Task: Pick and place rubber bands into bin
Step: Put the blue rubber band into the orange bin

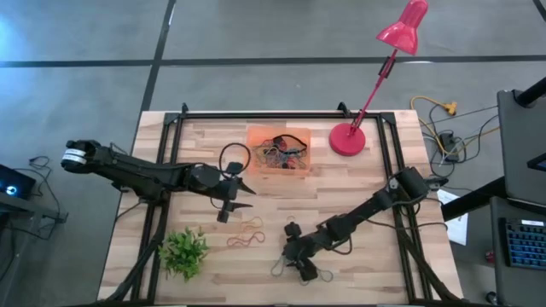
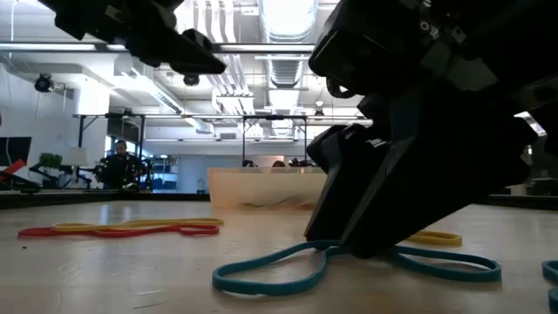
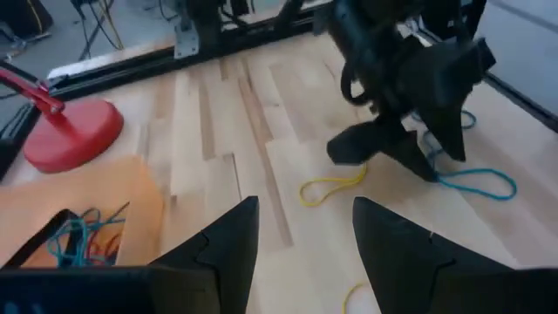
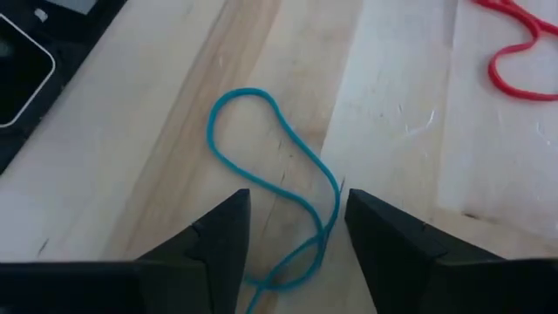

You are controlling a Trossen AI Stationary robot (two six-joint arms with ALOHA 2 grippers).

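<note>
Right gripper [image 4: 292, 249] stands low over the table's near edge, at about 6 o'clock in the overhead view, its two dark fingers [image 4: 218, 240] spread apart with a blue rubber band [image 4: 261, 157] lying flat on the wood between and ahead of them — nothing is pinched. From table height the same blue loop [image 2: 349, 262] lies in a figure-eight under the gripper's dark body.

Other rubber bands lie loose toward 7 o'clock of the table's middle: a red and orange cluster [image 1: 247, 234] in the overhead view, seen low across the table as a red band [image 2: 113, 231] with yellow beside it. One yellow band [image 3: 331, 185] lies on the boards near the right gripper in the left wrist view.

At about 12 o'clock sits the bin [image 1: 279, 132], a shallow orange tray holding a tangle of coloured bands. The left gripper [image 1: 241, 198] hangs just off the bin's 7 o'clock corner, above the table — its fingers [image 3: 222, 249] are parted and hold nothing.

Beyond these, a red lamp base [image 1: 347, 139] sits just at the bin's 3 o'clock side, its arm leaning away toward 1 o'clock. A small green plant [image 1: 184, 251] stands near the table's 8 o'clock corner. All rest on the wooden table [image 1: 375, 264].
</note>
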